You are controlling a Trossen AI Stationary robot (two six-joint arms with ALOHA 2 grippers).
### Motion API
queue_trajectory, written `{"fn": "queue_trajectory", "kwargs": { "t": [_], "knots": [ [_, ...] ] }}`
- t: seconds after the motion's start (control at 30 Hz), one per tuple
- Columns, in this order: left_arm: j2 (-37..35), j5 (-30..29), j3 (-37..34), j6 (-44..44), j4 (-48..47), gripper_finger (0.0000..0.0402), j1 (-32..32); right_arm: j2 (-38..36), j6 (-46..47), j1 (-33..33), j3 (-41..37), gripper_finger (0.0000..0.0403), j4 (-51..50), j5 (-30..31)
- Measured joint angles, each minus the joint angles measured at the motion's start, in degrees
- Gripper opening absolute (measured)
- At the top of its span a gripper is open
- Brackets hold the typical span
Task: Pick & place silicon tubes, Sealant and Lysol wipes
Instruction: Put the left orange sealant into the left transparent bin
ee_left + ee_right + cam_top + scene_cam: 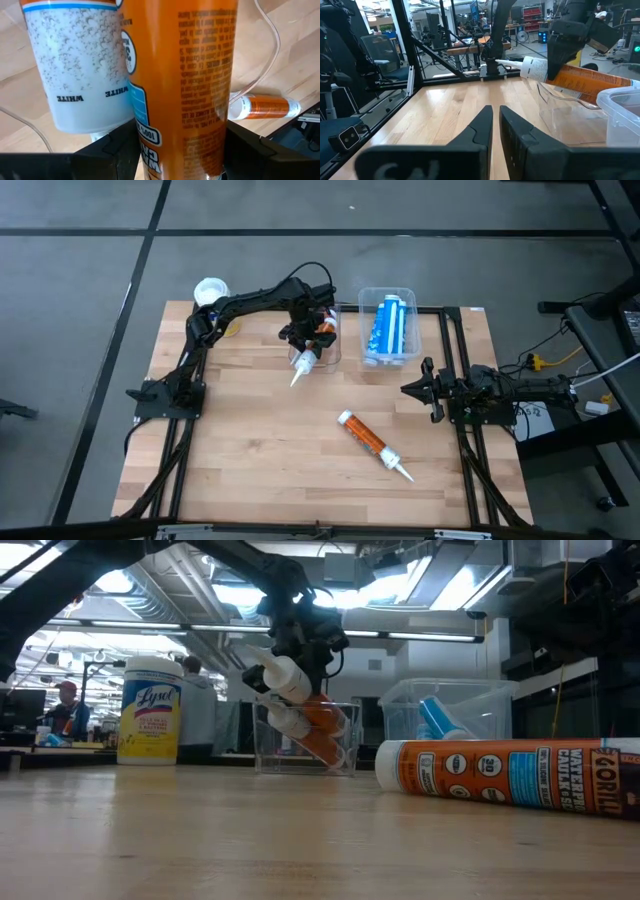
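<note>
The left gripper pinches an orange tube tilted over a clear bin, apparently to drop it in; the wipes canister waits at the table's far-left corner, while the right gripper rests nearly closed, empty

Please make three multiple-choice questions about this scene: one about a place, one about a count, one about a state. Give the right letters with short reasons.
1. Where does the Lysol wipes canister stand?
A. at the table's far left corner
B. inside a clear bin
C. beside the right arm

2. How many clear bins are on the table?
A. one
B. two
C. four

3. What is the left end effector doing?
A. resting open on the table
B. gripping an orange tube over a bin
C. holding the wipes

Answers: 1 A, the high view shows it at that corner. 2 B, one bin under the left arm, another bin holding blue tubes. 3 B, its fingers clamp the tube.
</note>
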Motion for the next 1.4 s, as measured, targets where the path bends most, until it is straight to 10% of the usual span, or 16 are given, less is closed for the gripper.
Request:
{"fn": "queue_trajectory", "kwargs": {
  "t": [1.4],
  "knots": [
    [-0.8, -0.5, 7.5, -0.9, 2.4, 0.0283, 0.0, 0.0, 0.0, 0.0, 0.0, 0.0035, 0.0, 0.0]
  ]
}}
